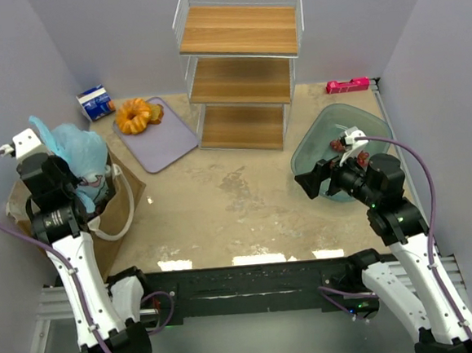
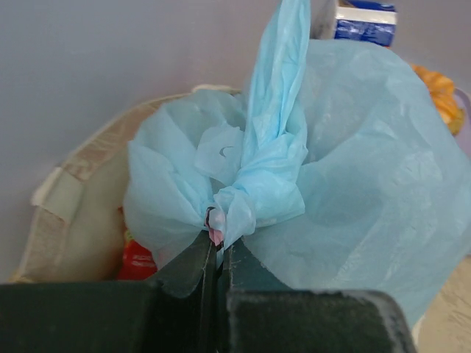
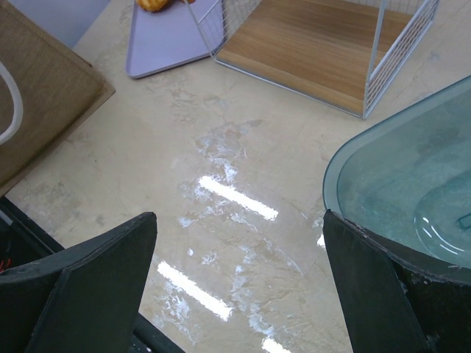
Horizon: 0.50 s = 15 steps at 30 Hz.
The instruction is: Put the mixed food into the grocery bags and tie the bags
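Left wrist view: the light-blue plastic bag (image 2: 353, 169) is seen gathered at its neck into a knot-like bunch, with one long tail standing upright. The left pincer (image 2: 217, 254) is closed on that bunch, its fingers pressed together with film pinched between them. The bag is set in the mouth of the brown paper bag (image 1: 127, 189) at the left of the table (image 1: 238, 201), and something red (image 2: 136, 261) is glimpsed beneath it.

The lowering of the plastic bag into the paper bag is judged to be the step in hand. Whether the knot is fully drawn cannot be told. A release of the plastic bag in the paper bag is likely called for next, kept gentle because thin film may tear. The white loop handles (image 1: 125, 218) of the paper bag are not yet tied.

The right pincer (image 3: 239, 217) is held wide open and empty, above bare table beside the green translucent bowl (image 1: 342, 127). Small dark-red items (image 1: 337, 145), possibly grapes, are seen in that bowl.

A beige, marbled, glossy surface is shown, with glare streaks. A wire shelf unit (image 1: 239, 62) with wooden tiers is placed at the back, a lilac tray (image 1: 172, 141) with an orange ring pastry (image 1: 135, 115) beside it. Pale grey-lilac walls enclose the space.
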{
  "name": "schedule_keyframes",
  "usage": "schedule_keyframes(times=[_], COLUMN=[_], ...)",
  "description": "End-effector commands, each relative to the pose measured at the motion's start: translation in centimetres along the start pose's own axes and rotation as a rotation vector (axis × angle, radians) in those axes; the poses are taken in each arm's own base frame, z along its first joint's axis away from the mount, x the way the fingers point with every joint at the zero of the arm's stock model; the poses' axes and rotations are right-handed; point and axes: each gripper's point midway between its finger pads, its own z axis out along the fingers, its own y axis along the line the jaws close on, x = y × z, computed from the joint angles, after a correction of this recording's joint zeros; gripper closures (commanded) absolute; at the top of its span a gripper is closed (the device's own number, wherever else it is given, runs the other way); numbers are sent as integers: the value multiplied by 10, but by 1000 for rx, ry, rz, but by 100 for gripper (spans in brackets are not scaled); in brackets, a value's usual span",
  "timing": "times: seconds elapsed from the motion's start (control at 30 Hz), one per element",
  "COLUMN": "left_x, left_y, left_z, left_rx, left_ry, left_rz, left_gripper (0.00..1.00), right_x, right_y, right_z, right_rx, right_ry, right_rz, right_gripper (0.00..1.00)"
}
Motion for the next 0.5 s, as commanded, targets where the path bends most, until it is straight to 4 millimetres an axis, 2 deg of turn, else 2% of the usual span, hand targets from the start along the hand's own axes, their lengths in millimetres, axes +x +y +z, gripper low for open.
schedule_keyframes(times=[0.0, 0.07, 0.1, 0.17, 0.2, 0.23, 0.3, 0.4, 0.47], left_x=[-5, 16, 20, 32, 45, 46, 63, 69, 63], left_y=[-38, -27, -13, -6, -1, 0, 9, 22, 26], left_z=[-9, -7, -6, -10, -8, -11, -7, -11, -17], left_rx=[205, 139, 65, 25, -3, -6, -63, -124, -132], left_ry=[-102, -77, -86, -100, -90, -108, -91, -110, -138], left_rz=[-192, -233, -252, -316, -335, -367, -386, -395, -369], left_gripper=[100, 100, 100, 100, 100, 100, 100, 100, 99], right_x=[-3, -4, -4, -3, -4, -5, -5, -5, -7], right_y=[-1, -1, -1, -1, 0, 1, 1, 3, 4], right_z=[-4, -4, -4, -4, -5, -5, -6, -7, -7], right_rx=[13, 13, 11, 10, 8, 6, 3, -5, -7], right_ry=[-20, -27, -29, -27, -30, -34, -36, -39, -43], right_rz=[-12, -12, -12, -13, -14, -15, -16, -18, -18], right_gripper=[1, 2, 2, 2, 1, 2, 2, 1, 1])
